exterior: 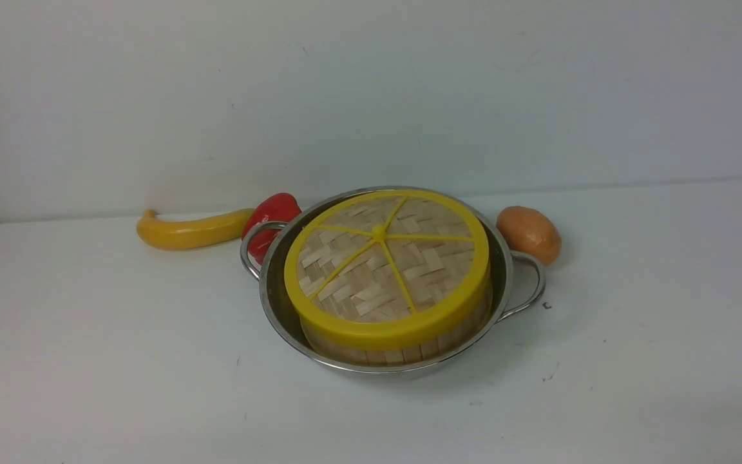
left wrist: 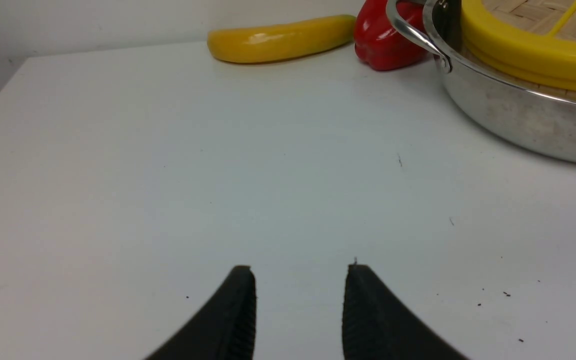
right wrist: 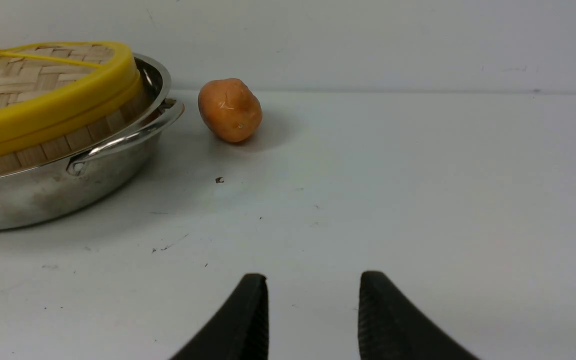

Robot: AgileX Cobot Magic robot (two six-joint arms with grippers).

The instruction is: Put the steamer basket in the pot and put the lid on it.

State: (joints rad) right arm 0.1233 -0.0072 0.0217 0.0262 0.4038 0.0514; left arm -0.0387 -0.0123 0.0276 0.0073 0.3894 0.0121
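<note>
The shiny steel pot [exterior: 274, 296] stands mid-table with its wire handles out to the sides. Inside it sits the bamboo steamer basket [exterior: 403, 351]; only its slatted wall shows. The woven lid [exterior: 387, 264] with yellow rim and spokes rests on the basket, slightly tilted. Neither gripper shows in the front view. My left gripper [left wrist: 300, 270] is open over bare table, apart from the pot [left wrist: 518, 120]. My right gripper [right wrist: 313, 277] is open too, with nothing between its fingers, apart from the pot [right wrist: 43, 190], the basket [right wrist: 58, 147] and the lid [right wrist: 53, 107].
A yellow banana [exterior: 190, 231] and a red pepper [exterior: 271, 212] lie behind the pot's left handle. An orange-brown potato [exterior: 529, 233] lies by the right handle. A white wall [exterior: 371, 96] closes the back of the table.
</note>
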